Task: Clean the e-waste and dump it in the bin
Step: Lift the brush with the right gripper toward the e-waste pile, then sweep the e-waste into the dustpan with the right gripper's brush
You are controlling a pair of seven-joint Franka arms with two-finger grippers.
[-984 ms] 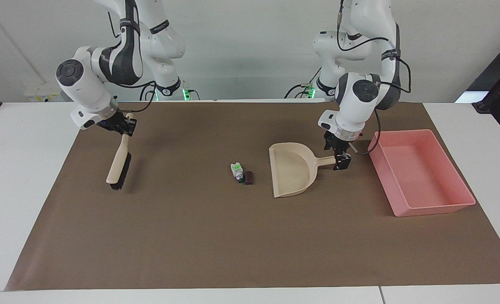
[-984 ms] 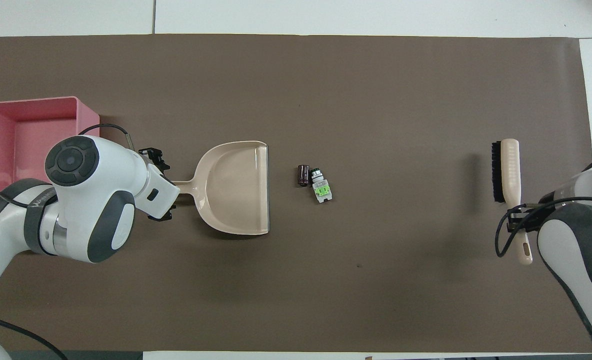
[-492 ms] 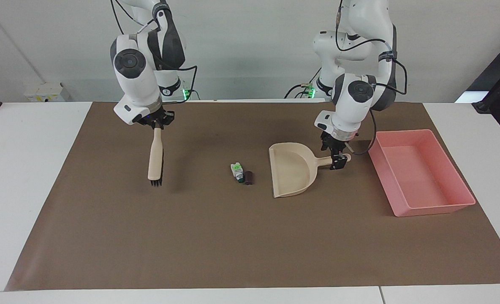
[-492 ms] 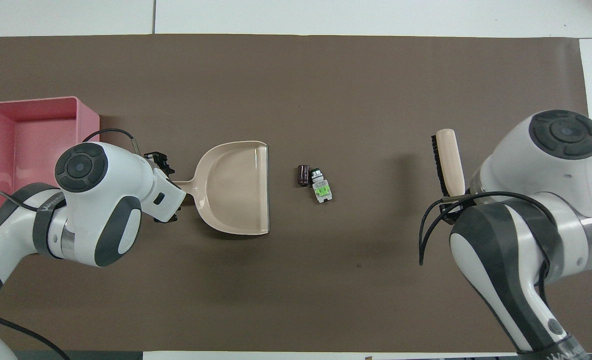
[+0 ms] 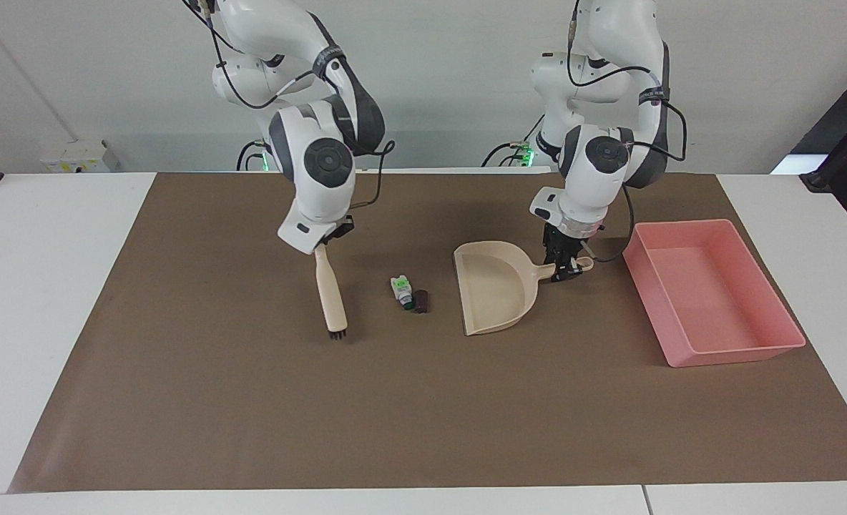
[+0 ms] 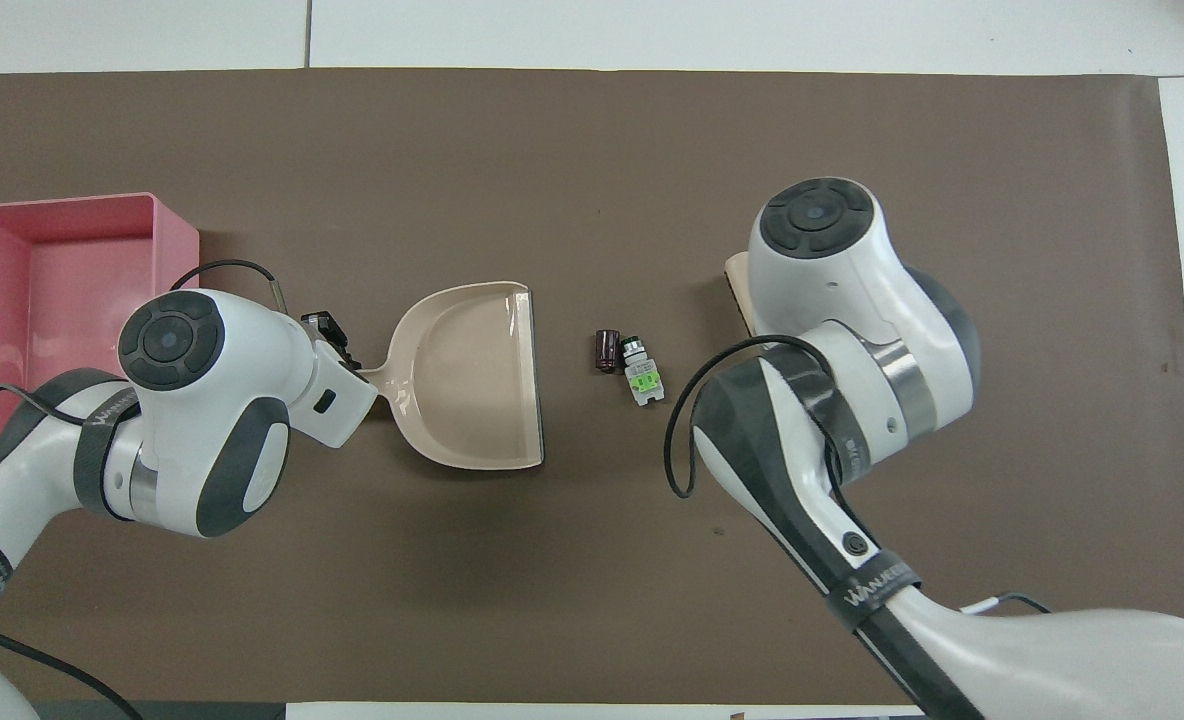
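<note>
In the facing view, the left gripper is closing around the handle of the beige plastic dustpan, which lies flat on the brown paper mat with its open mouth turned toward the right arm's end of the table. The right gripper is clamped on the top of the handle of a beige hand brush with dark bristles; the brush hangs nearly upright, bristle end down at the mat, between the e-waste and the right arm's end. The two pieces of e-waste, a small white-and-green cylinder-like part with a dark green end and a dark brown stubby block, lie touching each other on the mat between brush and dustpan, just beside the dustpan's mouth. The shallow rectangular pink plastic bin stands at the left arm's end of the table, near the dustpan's handle, with nothing visible inside it. In the overhead view, the left arm covers the dustpan's handle and most of its gripper; the dark brown block and the green part sit side by side near the pan's mouth. The right arm hides its gripper and nearly all of the brush, of which only a beige sliver shows. The pink bin is partly cut off at the edge of that view.
</note>
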